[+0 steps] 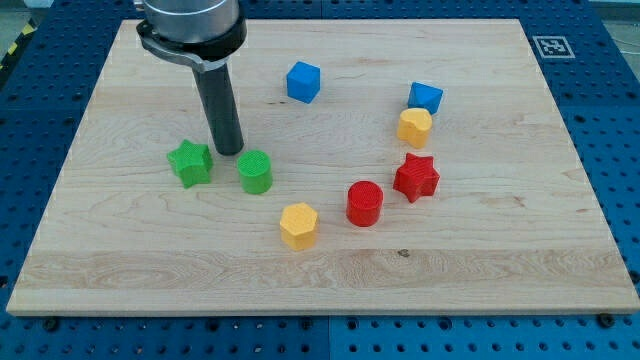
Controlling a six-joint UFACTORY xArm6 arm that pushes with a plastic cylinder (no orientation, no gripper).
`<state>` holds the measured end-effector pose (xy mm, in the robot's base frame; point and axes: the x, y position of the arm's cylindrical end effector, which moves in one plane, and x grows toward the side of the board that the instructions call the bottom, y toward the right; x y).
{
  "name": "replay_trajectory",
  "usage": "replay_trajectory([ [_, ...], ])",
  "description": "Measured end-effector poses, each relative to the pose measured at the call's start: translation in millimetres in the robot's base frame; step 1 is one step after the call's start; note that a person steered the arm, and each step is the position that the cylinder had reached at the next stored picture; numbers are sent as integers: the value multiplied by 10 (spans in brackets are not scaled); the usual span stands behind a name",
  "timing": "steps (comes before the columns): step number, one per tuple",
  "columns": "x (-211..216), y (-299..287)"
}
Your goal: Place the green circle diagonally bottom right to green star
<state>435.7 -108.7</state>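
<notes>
Camera view: my tip (230, 150) stands on the desk (500, 260), between and just above the green star (190, 162) and green circle (255, 171), placed to push the circle downward. No hand fitted; nothing held.

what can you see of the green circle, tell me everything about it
The green circle is a short, upright cylinder with smooth sides and a flat top, plastic by the look of it, standing on the wooden board. It sits just to the view's right of the green star, level with it, with a small gap between them. My tip is close above and slightly left of it, between the two; contact cannot be told.
</notes>
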Motion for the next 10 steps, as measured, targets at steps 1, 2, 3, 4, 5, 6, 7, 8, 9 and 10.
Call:
replay_trajectory([
  [1, 147, 322],
  [2, 448, 771],
  [3, 465, 1139],
  [4, 465, 1140],
  [5, 470, 1148],
  [6, 482, 1103],
  [7, 482, 960],
  [8, 500, 826],
  [9, 525, 705],
  [10, 718, 594],
])
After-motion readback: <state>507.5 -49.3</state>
